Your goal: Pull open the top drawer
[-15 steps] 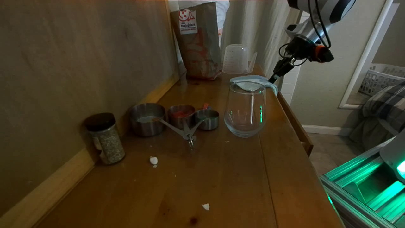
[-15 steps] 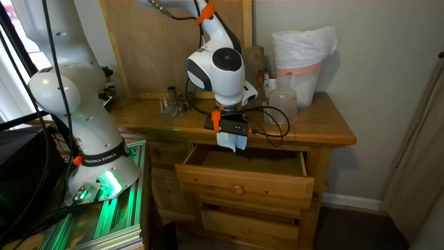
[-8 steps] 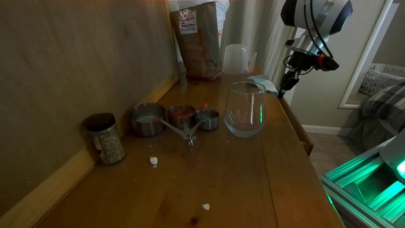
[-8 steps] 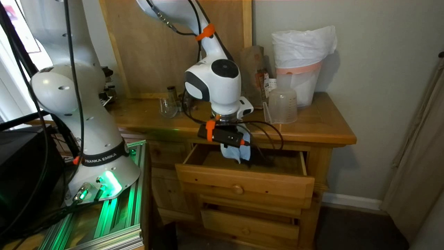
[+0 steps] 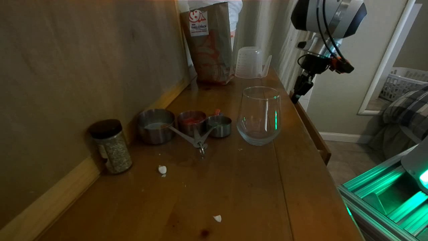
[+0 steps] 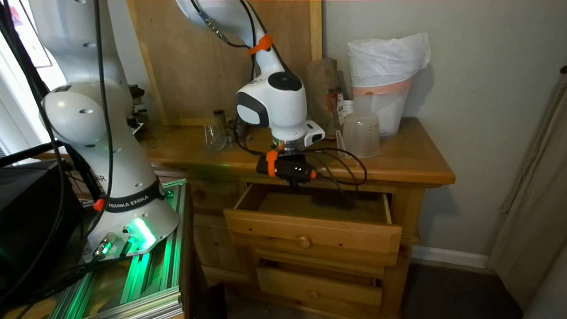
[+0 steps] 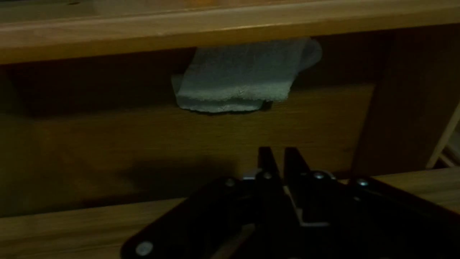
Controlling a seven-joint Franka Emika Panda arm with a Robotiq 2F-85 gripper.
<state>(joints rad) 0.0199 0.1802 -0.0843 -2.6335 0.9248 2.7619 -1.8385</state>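
Under the front edge of the desk [image 6: 409, 160], the top drawer [image 6: 312, 230] is seen open. Above it the end effector [image 7: 278, 151] is held, jaws slightly parted, nothing gripped. Inside, a pale cloth [image 7: 240, 75] is partly hidden by that edge.

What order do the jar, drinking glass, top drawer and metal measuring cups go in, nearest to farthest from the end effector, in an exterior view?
1. Top drawer: open, just below the end effector.
2. Drinking glass: on the tabletop, toward the drawer side.
3. Metal measuring cups: past the glass, toward the wooden panel.
4. Jar: beside the panel, picture-left of the cups.
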